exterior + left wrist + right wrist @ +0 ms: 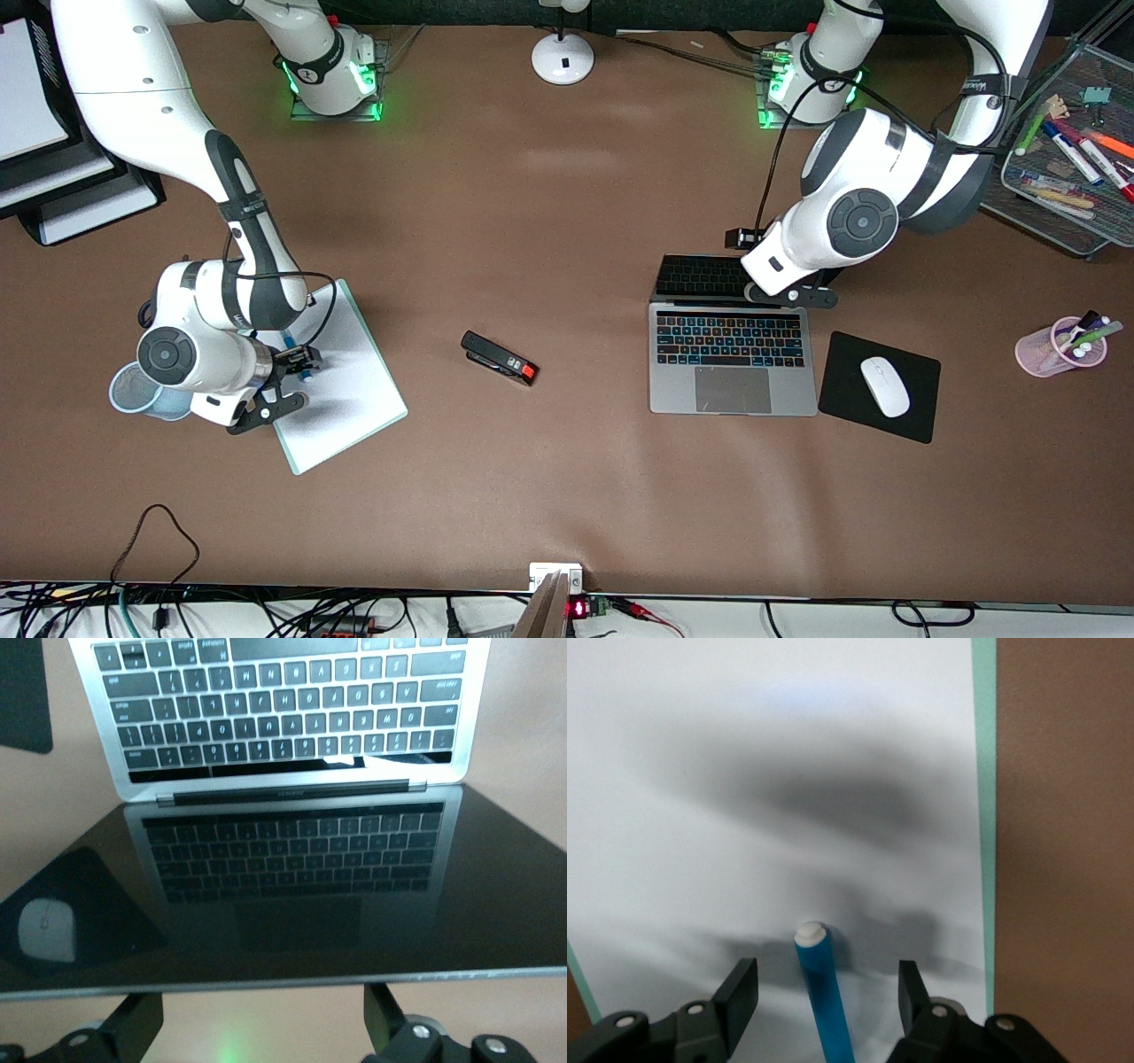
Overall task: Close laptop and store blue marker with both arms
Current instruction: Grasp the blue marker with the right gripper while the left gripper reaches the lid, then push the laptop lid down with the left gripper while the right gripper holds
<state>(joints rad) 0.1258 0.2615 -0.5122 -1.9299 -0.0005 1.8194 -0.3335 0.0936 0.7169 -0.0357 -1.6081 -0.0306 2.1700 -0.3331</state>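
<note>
The laptop (731,354) stands open near the left arm's end of the table, its dark screen (292,895) tilted back and mirroring the keys. My left gripper (788,294) is at the lid's top edge (266,979), open and empty (257,1028), with one finger (137,1028) at each side below that edge. The blue marker (290,340) lies on a white pad (345,390) near the right arm's end. My right gripper (301,359) is low over it and open (826,988), with the marker (819,970) between its fingers (740,988), untouched, white end pointing away.
A black stapler (499,357) lies mid-table. A black mouse pad (912,416) with a white mouse (884,386) lies beside the laptop. A pink cup of pens (1054,350), a mesh tray of markers (1036,208) and a blue mesh cup (133,390) stand at the ends.
</note>
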